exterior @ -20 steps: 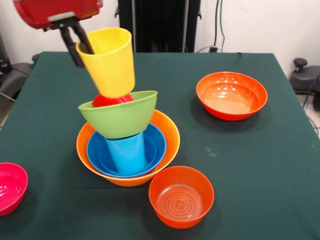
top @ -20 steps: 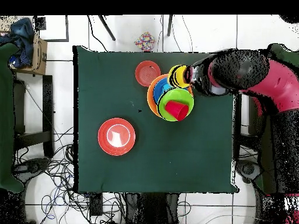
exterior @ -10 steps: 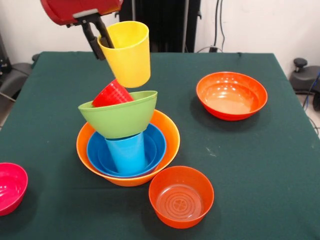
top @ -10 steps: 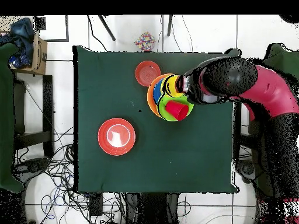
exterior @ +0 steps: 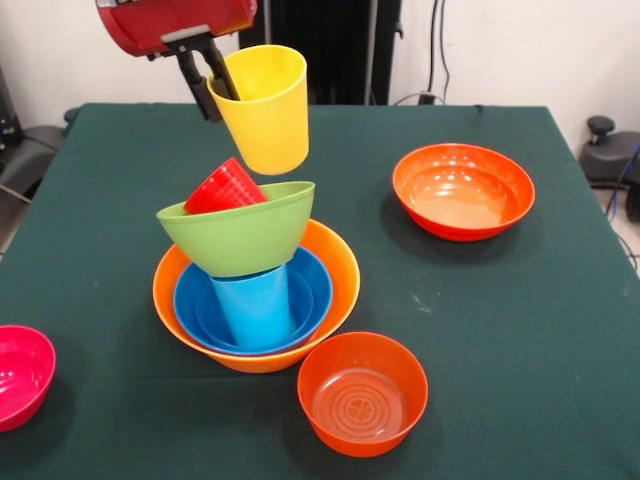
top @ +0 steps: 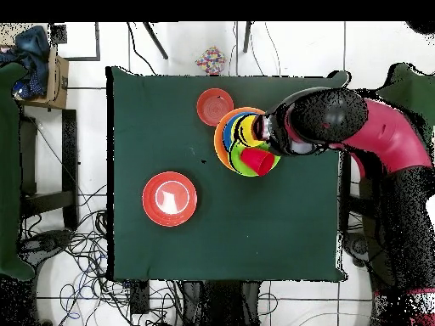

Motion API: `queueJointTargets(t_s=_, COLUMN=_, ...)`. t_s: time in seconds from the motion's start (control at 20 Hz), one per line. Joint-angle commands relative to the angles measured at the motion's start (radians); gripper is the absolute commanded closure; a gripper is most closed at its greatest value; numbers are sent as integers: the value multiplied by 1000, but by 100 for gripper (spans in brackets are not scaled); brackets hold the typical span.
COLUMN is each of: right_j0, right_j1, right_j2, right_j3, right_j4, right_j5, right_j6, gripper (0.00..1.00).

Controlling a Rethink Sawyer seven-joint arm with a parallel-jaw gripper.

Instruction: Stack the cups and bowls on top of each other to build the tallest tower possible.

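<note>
The tower stands on the pale orange bowl [exterior: 330, 262] [top: 219, 136], which holds the blue bowl [exterior: 305, 290], the light blue cup [exterior: 255, 305] and, on that, the lime green bowl [exterior: 240, 235] [top: 240, 167]. The red cup [exterior: 222, 187] [top: 257, 160] lies tilted in the green bowl. My gripper [exterior: 212, 82] [top: 265, 129] is shut on the rim of the yellow cup [exterior: 265, 112] [top: 247, 129] and holds it upright just above the tower. One finger is inside the cup.
A red-orange bowl [exterior: 462, 190] [top: 169, 198] sits at the right in the front view. A smaller red-orange bowl [exterior: 362, 393] [top: 214, 106] sits near the front. A magenta-pink bowl [exterior: 20, 375] is at the left edge.
My gripper has carried the yellow cup to the right and a little up, over the tower. The red cup still lies tilted in the green bowl.
</note>
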Motion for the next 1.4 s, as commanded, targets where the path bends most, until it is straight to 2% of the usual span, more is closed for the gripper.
queueJointTargets(t_s=0.05, right_j0=7, right_j1=39, right_j2=17, right_j3=79, right_j4=-69, right_j5=-41, right_j6=-121, gripper=100)
queueJointTargets(t_s=0.85, right_j0=-5, right_j1=64, right_j2=11, right_j3=81, right_j4=-102, right_j5=-75, right_j6=-133, gripper=100)
queueJointTargets(t_s=1.4, right_j0=8, right_j1=117, right_j2=2, right_j3=0, right_j4=-118, right_j5=-69, right_j6=-117, gripper=100)
